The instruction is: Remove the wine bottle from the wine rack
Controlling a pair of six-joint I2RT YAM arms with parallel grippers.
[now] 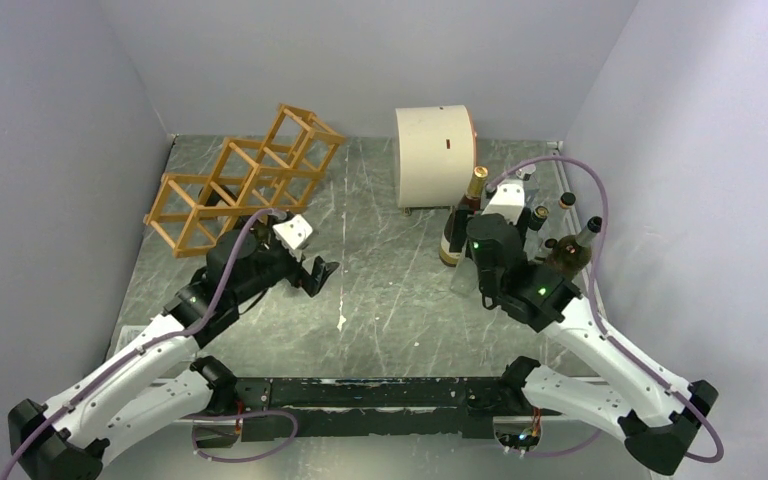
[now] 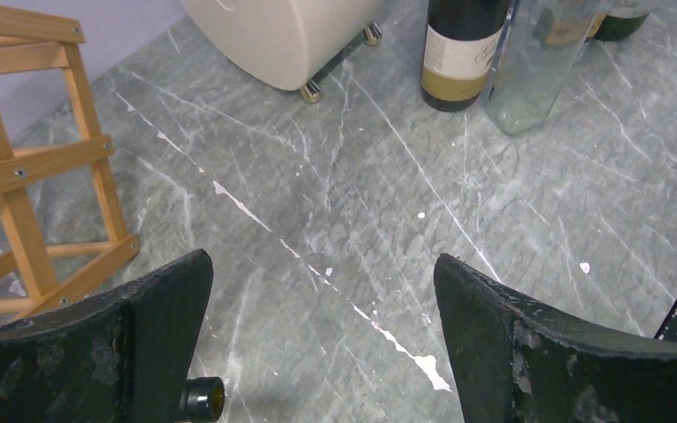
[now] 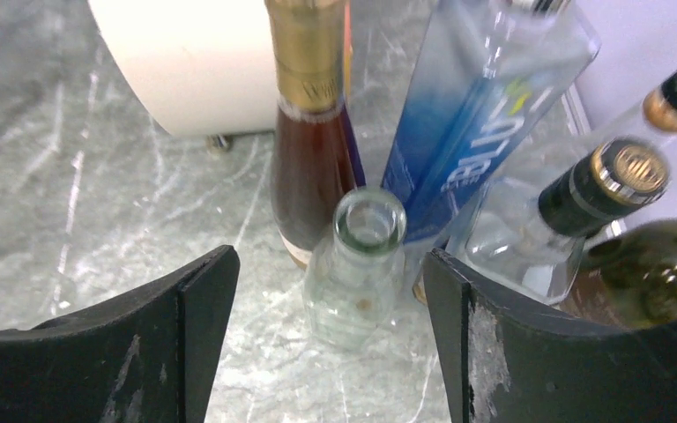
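Right end effector [image 3: 328,264] gapes around a clear glass bottle [image 3: 359,273]; left end effector [image 2: 322,263] gapes too.

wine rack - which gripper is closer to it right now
Left. The left gripper hovers just in front of the wine rack; the right gripper is across the table, among the bottles.

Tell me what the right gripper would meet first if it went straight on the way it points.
Most likely the small clear glass bottle, standing open-mouthed between the right gripper and its open jaws; the brown gold-foiled bottle stands behind it. Depth is uncertain.
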